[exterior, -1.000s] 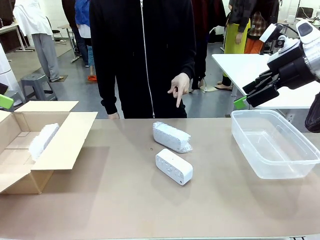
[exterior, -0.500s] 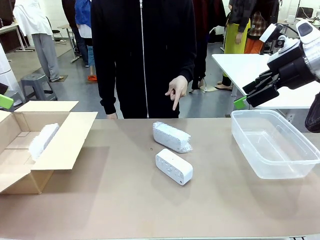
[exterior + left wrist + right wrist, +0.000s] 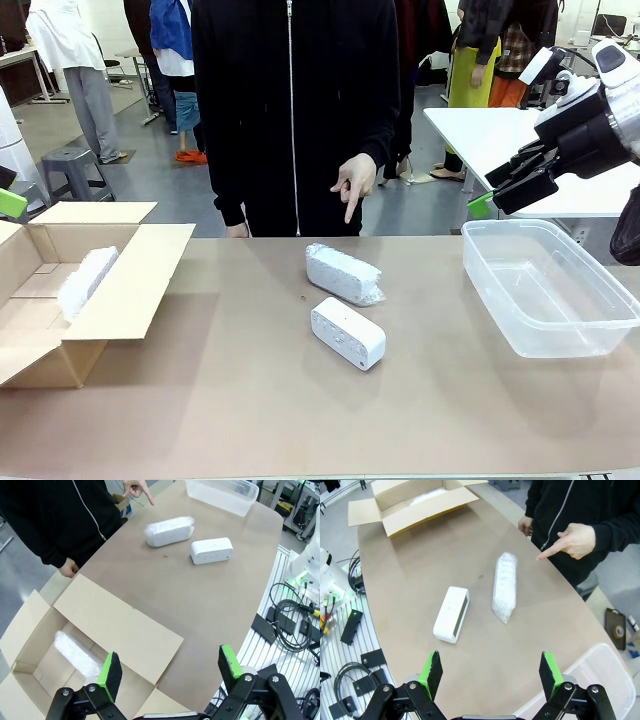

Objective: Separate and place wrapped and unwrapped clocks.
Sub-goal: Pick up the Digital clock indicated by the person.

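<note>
**Sorting half done, and the next pick is being called**

Closest in, the left gripper (image 3: 169, 665) hangs with its jaws spread wide and nothing between them, high over the open brown cardboard box (image 3: 135, 270) on the robot's left. One bumpy whitish bubble-wrap bundle (image 3: 75, 652) lies on the box floor, so that looks like the home for wrapped clocks. The right gripper (image 3: 490, 667) is spread and empty too, raised near the clear plastic tub (image 3: 530, 335) on the right. The tub holds nothing, and it is probably reserved for the bare clock.

Out on the middle of the brown table (image 3: 250, 420) sits the smooth glossy white rounded block (image 3: 348, 333), upright on its long narrow side and angled, with small dark dots on its face. Just beyond it, close by with a thin gap showing, lies the second bubble-wrap bundle (image 3: 343, 273), flat, with its crinkled ends free. Both are open to a grasp from above.

Farthest off, the person's hand (image 3: 355, 180) hovers at the far edge, index finger aimed down at that second bundle without touching it. My read is that the wrapped one is meant to go next, leftward into the box. The block is the tub's job afterwards.
</note>
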Controlling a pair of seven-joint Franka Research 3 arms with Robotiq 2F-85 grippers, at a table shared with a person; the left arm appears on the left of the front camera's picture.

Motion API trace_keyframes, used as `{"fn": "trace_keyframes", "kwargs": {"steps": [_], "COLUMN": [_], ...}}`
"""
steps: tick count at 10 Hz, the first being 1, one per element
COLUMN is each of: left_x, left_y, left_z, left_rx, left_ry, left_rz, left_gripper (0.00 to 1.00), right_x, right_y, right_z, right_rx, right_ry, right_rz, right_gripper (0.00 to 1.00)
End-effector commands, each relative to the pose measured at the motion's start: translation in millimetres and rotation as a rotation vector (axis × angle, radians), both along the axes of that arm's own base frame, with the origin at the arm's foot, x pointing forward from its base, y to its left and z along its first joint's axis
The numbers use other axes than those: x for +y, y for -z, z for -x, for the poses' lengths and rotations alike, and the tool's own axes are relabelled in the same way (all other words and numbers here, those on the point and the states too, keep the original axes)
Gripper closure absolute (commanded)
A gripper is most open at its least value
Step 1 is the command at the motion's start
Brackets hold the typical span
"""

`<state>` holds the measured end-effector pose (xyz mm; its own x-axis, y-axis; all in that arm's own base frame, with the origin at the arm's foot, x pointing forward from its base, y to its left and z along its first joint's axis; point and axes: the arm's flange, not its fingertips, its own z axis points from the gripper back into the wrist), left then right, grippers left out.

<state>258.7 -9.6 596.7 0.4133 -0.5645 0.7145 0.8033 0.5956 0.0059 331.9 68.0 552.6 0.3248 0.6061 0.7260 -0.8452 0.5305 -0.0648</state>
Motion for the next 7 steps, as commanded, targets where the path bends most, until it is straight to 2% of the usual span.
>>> {"fn": "trace_keyframes", "kwargs": {"steps": [1, 3, 5, 7], "left_x": [-0.9, 0.0, -44.3, -131.1], "left_y": [0.5, 0.0, -46.5, -85.2], "left_z": [2.3, 0.0, -48.6, -102.5], "left_rx": [0.009, 0.0, -0.009, -0.058], "left_ry": [-0.009, 0.0, 0.191, 0.347], "left_rz": [-0.002, 0.0, -0.236, -0.446], "left_gripper": [0.0, 0.0, 0.0, 0.0], "right_x": [-0.8, -0.8, -0.8, -0.8], "right_y": [1.7, 1.7, 1.7, 1.7], "right_z": [-0.8, -0.8, -0.8, -0.8], "right_rx": [0.007, 0.007, 0.007, 0.007], "right_ry": [-0.012, -0.012, -0.012, -0.012], "right_rz": [-0.008, -0.008, -0.008, -0.008], "right_gripper": [0.0, 0.0, 0.0, 0.0]}}
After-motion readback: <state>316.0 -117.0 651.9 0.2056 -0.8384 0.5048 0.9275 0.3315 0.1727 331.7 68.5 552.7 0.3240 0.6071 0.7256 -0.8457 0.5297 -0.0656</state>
